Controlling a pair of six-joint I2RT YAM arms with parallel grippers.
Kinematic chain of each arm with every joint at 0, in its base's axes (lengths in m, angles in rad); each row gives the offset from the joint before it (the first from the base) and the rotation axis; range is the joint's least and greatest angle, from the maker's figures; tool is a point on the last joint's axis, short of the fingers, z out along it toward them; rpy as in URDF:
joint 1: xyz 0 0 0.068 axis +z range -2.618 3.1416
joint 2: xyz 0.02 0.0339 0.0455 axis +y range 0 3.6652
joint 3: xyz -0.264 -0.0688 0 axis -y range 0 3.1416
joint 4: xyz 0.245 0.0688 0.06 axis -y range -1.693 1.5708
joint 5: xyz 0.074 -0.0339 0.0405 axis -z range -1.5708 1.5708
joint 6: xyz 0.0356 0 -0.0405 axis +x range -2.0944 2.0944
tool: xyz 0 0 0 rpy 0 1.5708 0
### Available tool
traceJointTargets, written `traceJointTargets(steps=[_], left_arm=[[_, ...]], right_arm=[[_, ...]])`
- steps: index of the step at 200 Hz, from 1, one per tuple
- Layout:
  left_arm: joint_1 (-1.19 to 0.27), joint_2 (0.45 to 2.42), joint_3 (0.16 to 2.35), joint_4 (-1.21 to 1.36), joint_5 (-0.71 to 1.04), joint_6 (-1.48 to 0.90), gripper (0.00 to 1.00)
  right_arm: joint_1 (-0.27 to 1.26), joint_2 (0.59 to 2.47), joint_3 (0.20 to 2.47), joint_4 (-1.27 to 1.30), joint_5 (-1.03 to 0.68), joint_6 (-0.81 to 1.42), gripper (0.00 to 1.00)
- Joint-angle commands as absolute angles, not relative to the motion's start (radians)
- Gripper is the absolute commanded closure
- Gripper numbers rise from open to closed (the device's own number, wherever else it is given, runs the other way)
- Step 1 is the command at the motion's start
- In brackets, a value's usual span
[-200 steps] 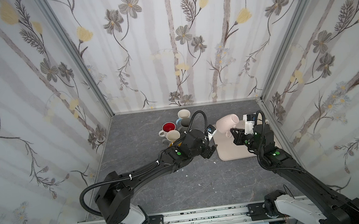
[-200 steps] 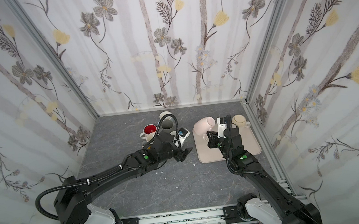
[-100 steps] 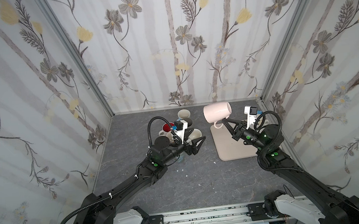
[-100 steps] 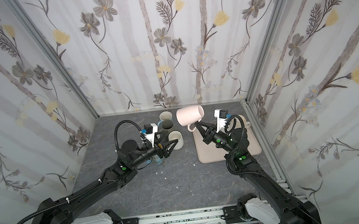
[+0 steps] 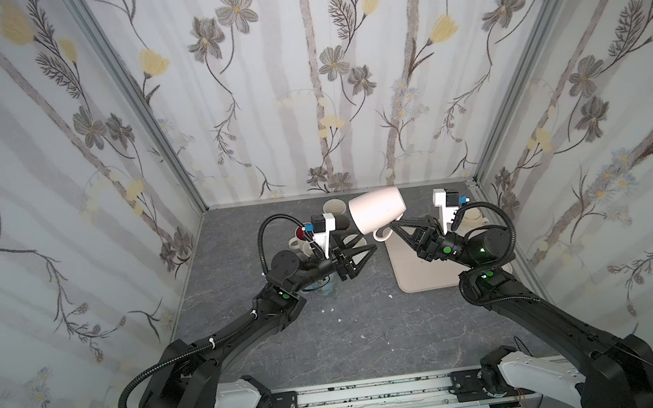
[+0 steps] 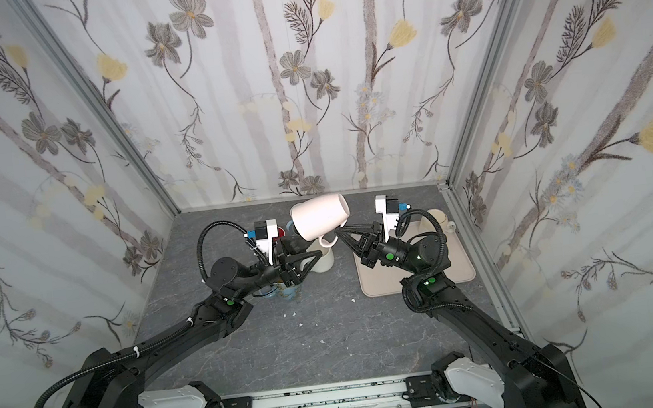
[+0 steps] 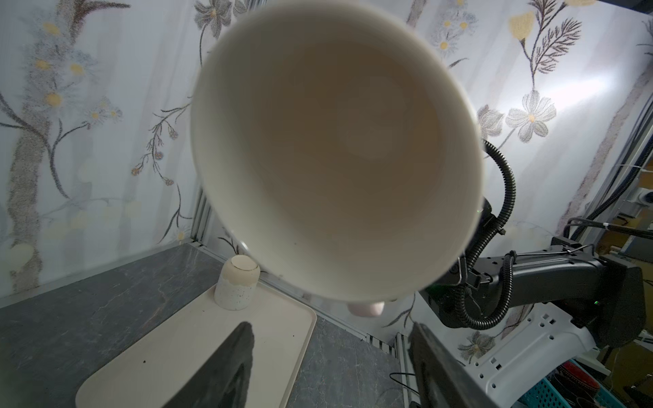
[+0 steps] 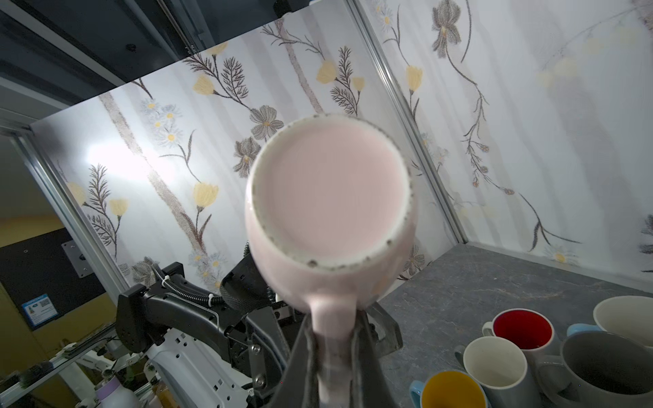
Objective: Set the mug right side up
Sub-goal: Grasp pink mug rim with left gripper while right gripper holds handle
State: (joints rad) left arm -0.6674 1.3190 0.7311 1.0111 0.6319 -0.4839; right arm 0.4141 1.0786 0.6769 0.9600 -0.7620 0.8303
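**Hanging sideways, pink mug [image 5: 378, 210] pinched by its handle**

Held mid-air near the tray [image 5: 421, 278] by the clamped right gripper [image 5: 394, 227]. Left gripper [image 5: 366, 257] is spread open, nothing gripped. Handle is mostly hidden in the left wrist view.

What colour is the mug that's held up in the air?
The mug is pale pink, with a cream inside; clearest in the right wrist view.

Pink mug [image 5: 378, 210]: smooth glazed ceramic with a soft sheen and a bare, speckled base ring. Tray [image 5: 421, 278]: matt beige, probably plastic. At its 1 o'clock, a cup [image 7: 236, 282] with a rough, speckled finish. Table [image 5: 352, 336]: matt grey, stone-look.
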Motion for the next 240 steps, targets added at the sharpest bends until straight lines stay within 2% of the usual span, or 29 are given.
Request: traceJointTargets(steps=[1,42,77,145,202,223,240], left_arm=[[-0.666,1.341,0.75,1.134,0.677,-0.554,0.37],[-0.666,1.393,0.763,1.242,0.714,-0.626,0.42],[-0.666,1.421,0.772,1.307,0.734,-0.666,0.5],[-0.666,1.463,0.801,1.362,0.747,-0.724,0.52],[-0.666,1.5,0.811,1.446,0.776,-0.796,0.67],[-0.667,1.505,0.815,1.448,0.779,-0.802,0.76],[-0.666,1.512,0.825,1.442,0.79,-0.805,0.88]], right_arm=[[0.423,1.08,0.69,1.073,-0.768,0.849,1.0],[0.432,1.08,0.684,1.071,-0.771,0.845,1.0],[0.436,1.081,0.683,1.065,-0.775,0.842,1.0],[0.443,1.085,0.681,1.059,-0.774,0.841,1.0],[0.444,1.083,0.669,1.053,-0.761,0.835,1.0],[0.444,1.081,0.667,1.031,-0.754,0.824,1.0],[0.444,1.074,0.668,0.99,-0.732,0.802,1.0]])
